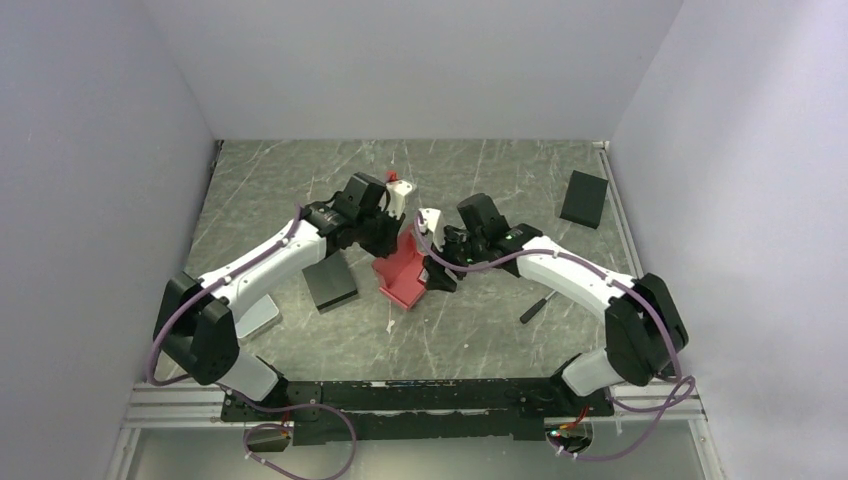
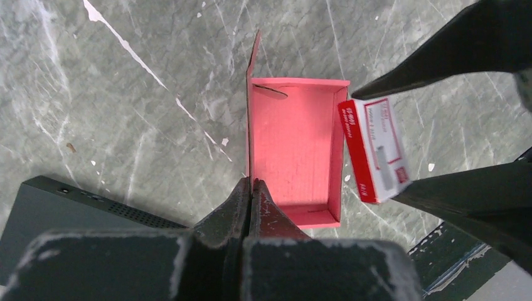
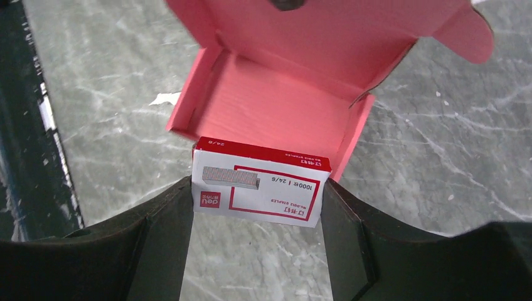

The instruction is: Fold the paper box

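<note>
The paper box (image 1: 402, 272) is a red-pink open tray with its lid standing up, resting on the marbled table. From the left wrist its inside (image 2: 295, 138) faces up. My left gripper (image 2: 252, 183) is shut on the thin upright cardboard at the tray's left side, seen edge-on. My right gripper (image 3: 257, 188) grips a small red-and-white staples packet (image 3: 257, 185), held at the near rim of the box (image 3: 276, 106). From the left wrist, that packet (image 2: 376, 150) sits just outside the tray's right wall, between the right fingers (image 2: 439, 56).
A black rectangular box (image 1: 584, 198) lies at the back right. A dark grey flat box (image 1: 330, 283) sits just left of the paper box, also in the left wrist view (image 2: 63, 207). A black pen-like tool (image 1: 535, 307) lies under the right arm.
</note>
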`<act>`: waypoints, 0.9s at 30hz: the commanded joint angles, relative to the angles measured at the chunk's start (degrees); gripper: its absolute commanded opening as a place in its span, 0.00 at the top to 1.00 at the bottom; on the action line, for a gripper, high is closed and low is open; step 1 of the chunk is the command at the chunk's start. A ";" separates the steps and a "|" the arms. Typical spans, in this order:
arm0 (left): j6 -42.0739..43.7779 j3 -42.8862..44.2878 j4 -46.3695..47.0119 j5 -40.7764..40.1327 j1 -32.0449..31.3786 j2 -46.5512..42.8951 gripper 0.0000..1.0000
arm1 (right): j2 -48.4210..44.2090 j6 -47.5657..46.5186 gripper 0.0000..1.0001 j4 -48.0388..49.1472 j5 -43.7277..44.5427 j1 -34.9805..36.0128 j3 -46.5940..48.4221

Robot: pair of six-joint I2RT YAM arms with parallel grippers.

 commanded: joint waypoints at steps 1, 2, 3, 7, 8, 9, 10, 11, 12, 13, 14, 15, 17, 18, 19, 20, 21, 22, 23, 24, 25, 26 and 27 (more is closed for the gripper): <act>-5.04 0.86 2.99 -0.73 -0.13 0.48 1.00 | 2.50 8.93 0.52 9.54 6.49 2.11 1.05; -5.16 0.81 3.08 -0.65 -0.18 0.65 1.00 | 3.05 9.28 0.52 10.22 7.72 2.91 1.11; -5.33 0.90 3.12 -0.61 -0.18 0.74 1.00 | 3.66 9.61 0.50 10.80 9.03 3.62 1.24; -5.82 0.85 3.66 -0.35 -0.14 1.03 1.00 | 6.00 10.33 0.45 11.83 12.56 5.89 1.52; -5.84 0.63 4.05 -0.19 -0.18 1.11 1.00 | 6.62 10.34 0.45 11.99 13.31 6.35 1.50; -5.85 0.57 4.29 -0.10 -0.18 1.19 1.00 | 6.89 10.41 0.43 12.25 14.28 6.88 1.55; -5.86 0.59 4.30 -0.06 -0.18 1.33 1.00 | 7.30 10.57 0.40 12.35 15.17 7.21 1.63; -5.83 0.58 4.25 0.07 -0.18 1.43 1.00 | 7.70 10.60 0.37 12.37 15.80 7.36 1.72; -5.88 0.50 4.26 0.14 -0.18 1.47 1.00 | 8.14 10.52 0.33 12.16 16.52 7.35 1.88; -5.87 0.39 4.29 0.21 -0.16 1.47 1.00 | 8.40 10.45 0.28 12.12 17.22 7.39 1.99; -5.77 0.30 4.29 0.29 -0.18 1.40 1.00 | 8.51 10.43 0.24 12.37 17.68 7.39 1.78; -5.66 0.14 4.43 0.39 -0.18 1.34 1.00 | 8.39 10.57 0.21 12.56 17.68 7.41 1.56; -5.57 -0.03 4.68 0.64 -0.16 1.39 1.00 | 8.03 11.00 0.15 13.02 17.41 7.39 1.31; -5.61 -0.03 4.66 0.75 -0.18 1.39 1.00 | 8.01 11.43 0.14 13.07 17.03 7.39 1.35; -5.69 0.05 4.73 0.76 -0.17 1.46 1.00 | 8.01 11.66 0.12 13.14 16.60 7.38 1.38; -5.68 -0.05 4.86 0.76 -0.18 1.59 1.00 | 7.85 11.88 0.10 13.10 16.01 7.32 1.32; -5.61 -0.12 4.88 0.70 -0.18 1.64 1.00 | 7.42 12.06 0.09 13.04 15.12 7.24 1.24; -5.54 -0.20 4.91 0.51 -0.18 1.69 1.00 | 6.85 12.09 0.08 12.70 14.12 7.14 1.22; -5.34 -0.31 5.02 0.36 -0.18 1.73 1.00 | 6.05 11.97 0.07 12.15 12.83 6.79 1.28; -5.01 -0.40 5.02 0.33 -0.16 1.74 1.00 | 5.26 11.93 0.07 11.40 10.89 6.14 1.44; -4.66 -0.54 4.95 0.29 -0.18 1.74 1.00 | 4.27 11.61 0.07 10.50 8.33 5.05 1.59; -4.00 -0.68 5.00 0.44 -0.13 1.80 1.00 | 3.29 10.89 0.07 9.40 5.41 3.70 1.72; -2.96 -0.95 5.24 0.65 -0.18 1.89 1.00 | 2.28 9.43 0.07 8.08 2.19 2.09 1.74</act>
